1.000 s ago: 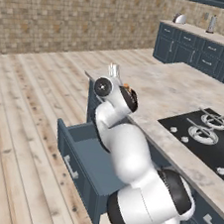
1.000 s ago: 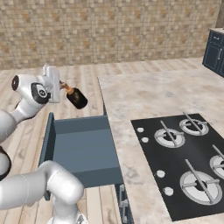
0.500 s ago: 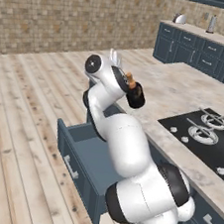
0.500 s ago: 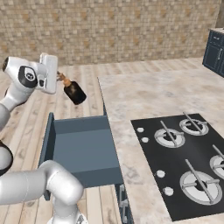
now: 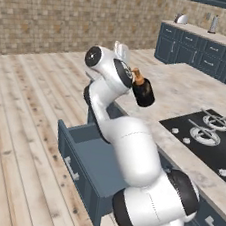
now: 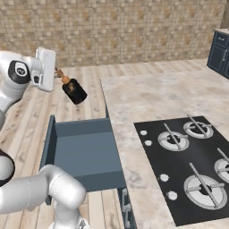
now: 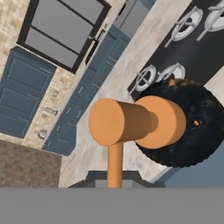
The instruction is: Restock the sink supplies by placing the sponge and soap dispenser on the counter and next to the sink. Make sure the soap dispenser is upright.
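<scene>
Aloft | soap dispenser (image 6: 74, 91) tilted, pump clamped in tool (image 6: 57, 74) | above open drawer (image 6: 85, 147)

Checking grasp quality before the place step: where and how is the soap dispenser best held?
By the orange pump spout, as the gripper has it now, shut on it. The spout is narrow enough for the jaws; the round black body of the soap dispenser looks too wide and slippery. It hangs tilted over the open drawer, so it likely needs righting before release.
</scene>
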Tool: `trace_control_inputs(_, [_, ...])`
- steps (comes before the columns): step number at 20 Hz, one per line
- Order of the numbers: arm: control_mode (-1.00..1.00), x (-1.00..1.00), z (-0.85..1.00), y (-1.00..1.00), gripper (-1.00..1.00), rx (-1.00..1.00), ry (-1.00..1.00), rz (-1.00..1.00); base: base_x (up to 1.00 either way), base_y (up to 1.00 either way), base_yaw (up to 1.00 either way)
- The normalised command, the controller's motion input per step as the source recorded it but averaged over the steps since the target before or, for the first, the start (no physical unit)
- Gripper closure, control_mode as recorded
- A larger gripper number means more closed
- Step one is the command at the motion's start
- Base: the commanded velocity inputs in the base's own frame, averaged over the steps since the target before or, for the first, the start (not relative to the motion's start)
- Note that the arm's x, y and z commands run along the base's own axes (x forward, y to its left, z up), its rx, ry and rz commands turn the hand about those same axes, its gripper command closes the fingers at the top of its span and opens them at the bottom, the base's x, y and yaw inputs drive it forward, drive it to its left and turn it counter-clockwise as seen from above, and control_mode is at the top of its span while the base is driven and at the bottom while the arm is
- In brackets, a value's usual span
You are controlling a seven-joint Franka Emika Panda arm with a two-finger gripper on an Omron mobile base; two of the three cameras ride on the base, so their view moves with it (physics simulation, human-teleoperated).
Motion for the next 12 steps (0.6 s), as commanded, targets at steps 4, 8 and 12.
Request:
trace_control_inputs(4, [-1.00, -0.04, 0.00, -0.36, 1.00, 0.11, 0.00, 0.00, 0.00, 0.00, 0.00])
trace_control_inputs(8, [-1.00, -0.01, 0.00, -0.16, 1.00, 0.08, 0.00, 0.00, 0.00, 0.00, 0.00])
trace_control_inputs(12, [-1.00, -0.05, 0.00, -0.08, 1.00, 0.03, 0.00, 0.00, 0.00, 0.00, 0.00])
